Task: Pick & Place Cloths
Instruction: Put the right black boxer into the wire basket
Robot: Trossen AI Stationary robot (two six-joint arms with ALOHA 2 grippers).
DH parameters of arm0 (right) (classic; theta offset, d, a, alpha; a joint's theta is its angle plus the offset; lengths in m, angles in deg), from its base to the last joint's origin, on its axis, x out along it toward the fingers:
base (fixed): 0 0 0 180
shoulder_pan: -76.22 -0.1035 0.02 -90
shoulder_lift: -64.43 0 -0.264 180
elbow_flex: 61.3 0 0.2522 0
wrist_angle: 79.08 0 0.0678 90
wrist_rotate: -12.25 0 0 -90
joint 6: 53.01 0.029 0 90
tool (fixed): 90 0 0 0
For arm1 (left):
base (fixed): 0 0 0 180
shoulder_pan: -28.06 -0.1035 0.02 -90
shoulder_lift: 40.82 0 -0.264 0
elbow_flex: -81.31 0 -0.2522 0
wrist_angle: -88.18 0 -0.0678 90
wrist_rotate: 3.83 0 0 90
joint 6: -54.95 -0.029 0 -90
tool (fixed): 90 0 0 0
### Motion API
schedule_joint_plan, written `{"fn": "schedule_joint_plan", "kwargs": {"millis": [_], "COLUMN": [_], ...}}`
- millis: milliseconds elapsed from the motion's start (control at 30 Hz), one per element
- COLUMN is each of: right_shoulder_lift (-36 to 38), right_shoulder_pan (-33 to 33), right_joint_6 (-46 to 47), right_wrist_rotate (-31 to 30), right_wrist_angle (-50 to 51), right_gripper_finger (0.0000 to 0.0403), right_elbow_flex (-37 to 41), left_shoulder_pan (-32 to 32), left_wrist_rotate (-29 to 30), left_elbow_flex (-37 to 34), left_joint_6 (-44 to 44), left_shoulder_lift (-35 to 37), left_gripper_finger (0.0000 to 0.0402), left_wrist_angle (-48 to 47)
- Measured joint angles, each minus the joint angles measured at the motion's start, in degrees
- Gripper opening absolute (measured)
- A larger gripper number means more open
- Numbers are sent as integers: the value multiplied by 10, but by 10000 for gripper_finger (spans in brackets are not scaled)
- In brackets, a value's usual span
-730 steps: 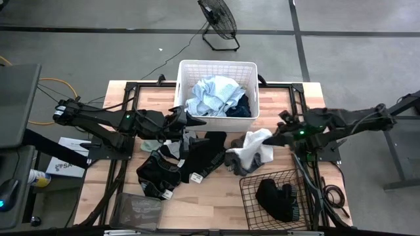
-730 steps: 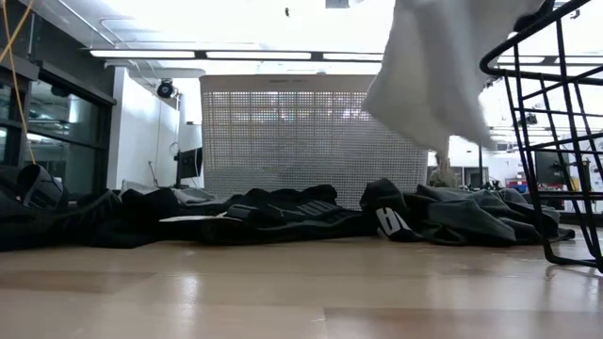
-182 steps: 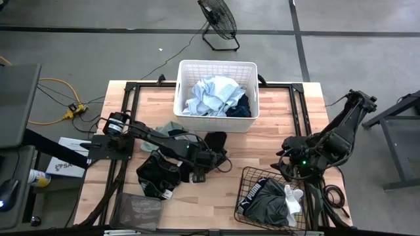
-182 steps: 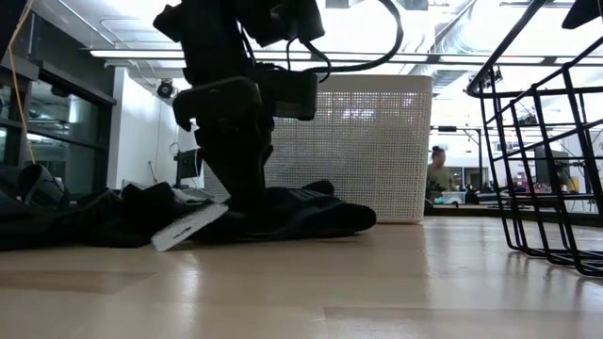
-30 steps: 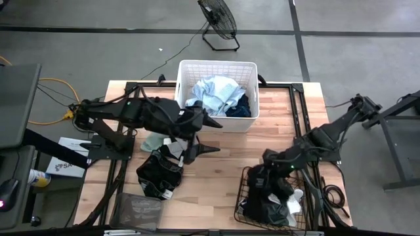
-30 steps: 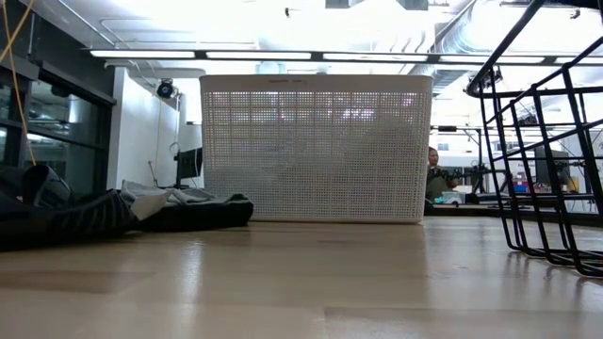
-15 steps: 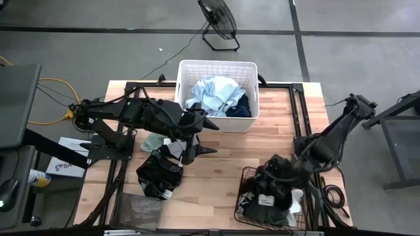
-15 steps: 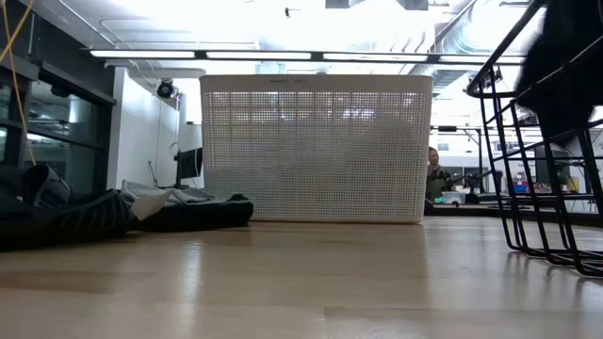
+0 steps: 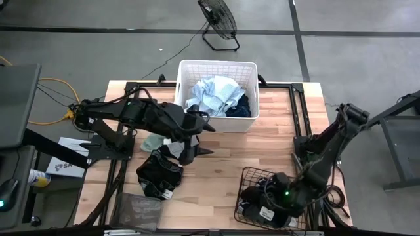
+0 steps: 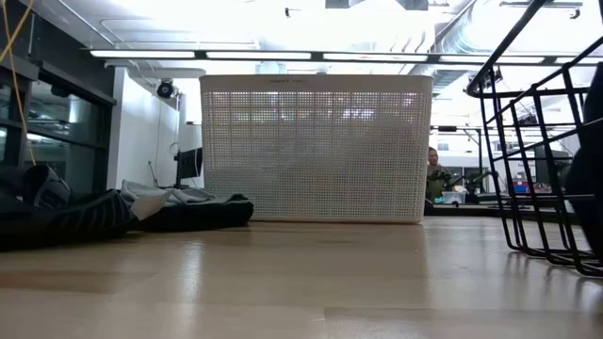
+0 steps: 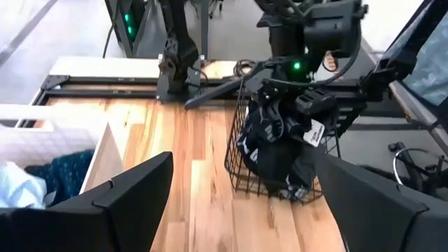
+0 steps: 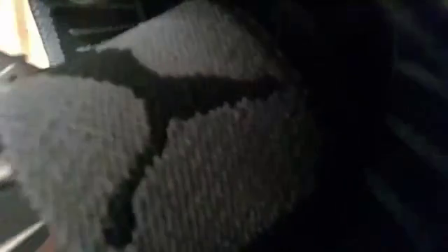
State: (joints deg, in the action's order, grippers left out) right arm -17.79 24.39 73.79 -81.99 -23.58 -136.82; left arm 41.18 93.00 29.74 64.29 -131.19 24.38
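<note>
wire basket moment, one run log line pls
right gripper: down in wire basket on dark cloths | left gripper: open beside white basket

two baskets: one white laundry basket [image 9: 217,87], one black wire basket [image 9: 246,180]. two arms. one floor fan [image 9: 218,19]. cloths sit in three clusters; individual pieces too tangled to count.

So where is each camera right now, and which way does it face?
High view: overhead, straight down; both arms, white basket, wire basket.
Low view: table height, across to the white basket; no arm.
Left wrist view: behind the left gripper, facing the wire basket and right arm.
Right wrist view: pressed against fabric.
High and left wrist views share the wire basket.
</note>
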Motion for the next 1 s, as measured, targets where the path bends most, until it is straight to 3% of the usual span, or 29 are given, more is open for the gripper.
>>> {"fn": "schedule_joint_plan", "kwargs": {"millis": [200,433,567,867,1000], "right_shoulder_lift": [-68,-144,-169,-170,-145], "right_shoulder_pan": [6,31,51,83,83], "right_joint_6": [51,73,72,24,24], "right_wrist_rotate": [27,109,128,174,156], "right_wrist_angle": [-1,-6,-13,-16,-5], "right_gripper_finger": [14,17,18,23,45], "right_elbow_flex": [-1,-2,-3,20,22], "left_shoulder_pan": [0,0,0,0,0], "left_wrist_rotate": [0,-1,-28,-45,-45], "left_elbow_flex": [0,0,0,0,0], "left_joint_6": [0,0,0,-3,-14], "left_shoulder_lift": [0,0,0,0,6], "left_gripper_finger": [347,347,347,347,347], "left_wrist_angle": [-45,-83,-100,-141,-155]}}
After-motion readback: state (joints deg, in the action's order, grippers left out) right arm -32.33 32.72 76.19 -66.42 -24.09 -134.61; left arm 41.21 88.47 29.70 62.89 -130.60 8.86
